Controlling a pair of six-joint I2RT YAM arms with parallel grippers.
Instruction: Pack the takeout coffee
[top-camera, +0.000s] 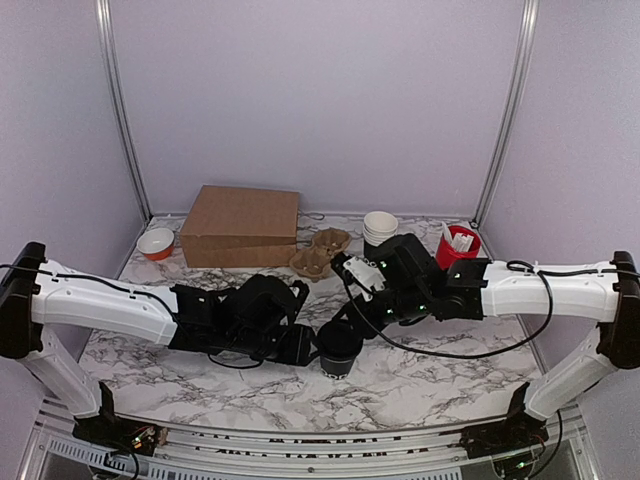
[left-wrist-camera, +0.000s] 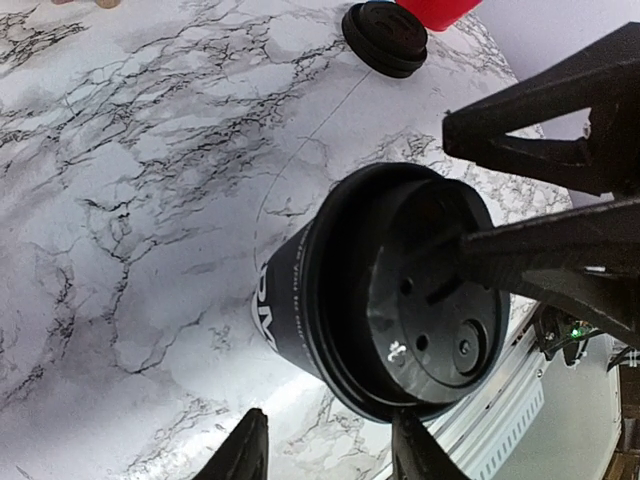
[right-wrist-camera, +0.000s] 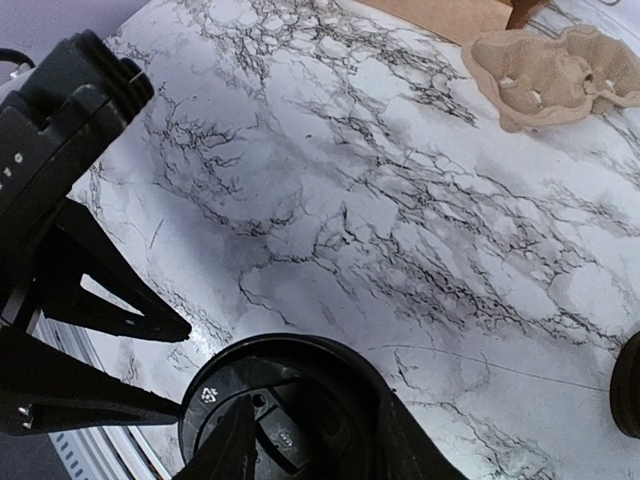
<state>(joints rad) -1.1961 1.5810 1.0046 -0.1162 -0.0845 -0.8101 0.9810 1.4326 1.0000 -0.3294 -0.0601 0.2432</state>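
The left gripper's (left-wrist-camera: 330, 445) jaws are part open beside the black cup (left-wrist-camera: 290, 290), which stands upright mid-tabletop (top-camera: 190, 385) with the lid (left-wrist-camera: 430, 290) on its mouth. The right gripper's (right-wrist-camera: 315, 440) jaws straddle the lid's rim; they do not grip it yet.

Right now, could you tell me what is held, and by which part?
Nothing is held yet: the right gripper is closing on the lid's rim, atop the cup. The left gripper flanks the cup's wall; its jaws are part open.
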